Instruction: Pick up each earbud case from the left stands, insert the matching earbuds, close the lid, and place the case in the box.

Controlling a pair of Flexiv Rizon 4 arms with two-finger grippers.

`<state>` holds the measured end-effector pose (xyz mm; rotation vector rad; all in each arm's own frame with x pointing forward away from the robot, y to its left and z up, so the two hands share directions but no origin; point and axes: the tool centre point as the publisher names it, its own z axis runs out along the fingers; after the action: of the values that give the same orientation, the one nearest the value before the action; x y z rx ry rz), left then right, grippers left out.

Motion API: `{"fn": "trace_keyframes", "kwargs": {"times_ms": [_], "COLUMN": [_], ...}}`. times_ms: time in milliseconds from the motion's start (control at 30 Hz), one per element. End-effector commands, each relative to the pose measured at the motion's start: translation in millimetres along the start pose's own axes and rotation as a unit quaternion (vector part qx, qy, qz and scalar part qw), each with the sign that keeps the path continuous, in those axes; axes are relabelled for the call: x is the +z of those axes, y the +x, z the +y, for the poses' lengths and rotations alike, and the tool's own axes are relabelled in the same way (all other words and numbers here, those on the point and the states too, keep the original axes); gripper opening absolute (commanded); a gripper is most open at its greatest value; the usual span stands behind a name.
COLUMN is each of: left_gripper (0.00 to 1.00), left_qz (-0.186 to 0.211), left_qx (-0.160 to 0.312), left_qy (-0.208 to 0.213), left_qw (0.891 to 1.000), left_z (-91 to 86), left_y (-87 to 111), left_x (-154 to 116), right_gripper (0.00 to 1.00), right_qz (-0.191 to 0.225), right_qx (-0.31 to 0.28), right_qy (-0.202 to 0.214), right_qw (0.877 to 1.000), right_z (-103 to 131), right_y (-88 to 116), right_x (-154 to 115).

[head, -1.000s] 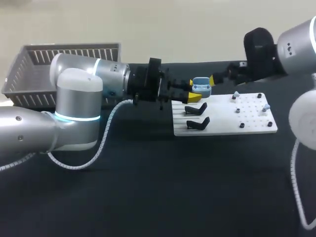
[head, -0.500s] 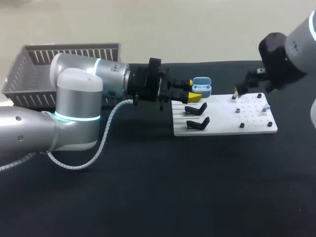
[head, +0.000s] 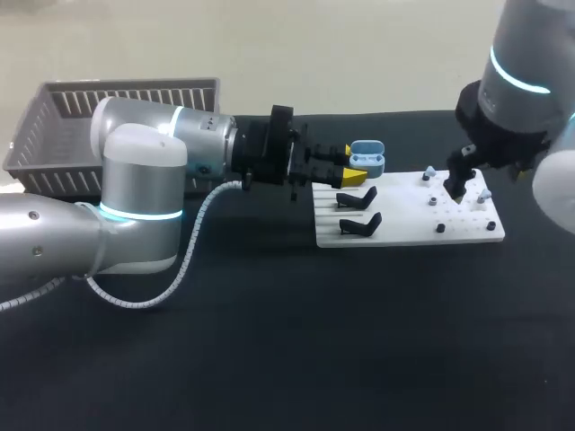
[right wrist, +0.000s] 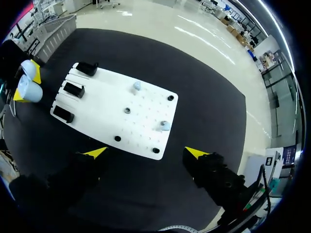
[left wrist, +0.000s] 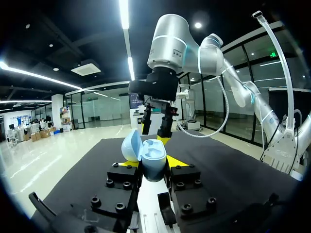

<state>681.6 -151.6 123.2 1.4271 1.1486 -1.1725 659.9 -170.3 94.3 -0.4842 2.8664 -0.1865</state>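
From above, the left gripper (head: 355,164) squeezes the small light blue plastic earbud case (head: 367,159) between its yellow fingers, lid up. The left wrist shows the case snug between both fingers. From the right wrist, the right gripper (right wrist: 146,153) is spread wide, with a flat white board (right wrist: 97,104) and two tiny blue earbuds (right wrist: 165,125) under its fingers.

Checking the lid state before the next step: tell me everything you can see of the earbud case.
The earbud case is light blue, rounded, plastic-looking. Its hinged lid stands open over a pale interior; what sits inside is unclear. It is upright, held between the left end effector's yellow fingertips, near the white board's far corner.
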Motion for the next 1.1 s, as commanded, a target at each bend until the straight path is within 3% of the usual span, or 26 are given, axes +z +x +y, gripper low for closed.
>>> {"fn": "trace_keyframes", "kwargs": {"times_ms": [33, 167, 233, 333, 633, 833, 1100], "left_gripper": [0.0, 0.0, 0.0, 0.0, 0.0, 0.0, 0.0], "left_qz": [-0.001, -0.001, -0.001, -0.001, -0.001, -0.001, -0.001], "left_qx": [0.001, 0.001, 0.001, 0.001, 0.001, 0.001, 0.001], "left_qy": [-0.002, -0.002, -0.002, -0.002, -0.002, -0.002, -0.002], "left_qw": [1.0, 1.0, 1.0, 1.0, 1.0, 1.0, 1.0], "left_z": [-0.8, -0.8, -0.8, -0.8, -0.8, -0.8, -0.8], "left_y": [1.0, 1.0, 1.0, 1.0, 1.0, 1.0, 1.0], "left_x": [0, 0, 0, 0, 0, 0, 0], "right_gripper": [0.84, 0.82, 0.71, 0.71, 0.55, 0.49, 0.49], "right_qz": [0.027, 0.034, 0.036, 0.038, 0.038, 0.034, 0.031], "right_qx": [-0.007, -0.014, -0.015, -0.016, -0.018, -0.028, -0.039], "right_qy": [-0.013, -0.018, -0.018, -0.016, -0.021, -0.026, -0.033], "right_qw": [1.0, 0.999, 0.999, 0.999, 0.999, 0.999, 0.998], "right_z": [-3, -7, -11, -16, -27, -28, -22], "right_y": [-7, -6, -6, -5, -4, -5, -10], "right_x": [11, 17, 20, 25, 42, 52, 61]}}
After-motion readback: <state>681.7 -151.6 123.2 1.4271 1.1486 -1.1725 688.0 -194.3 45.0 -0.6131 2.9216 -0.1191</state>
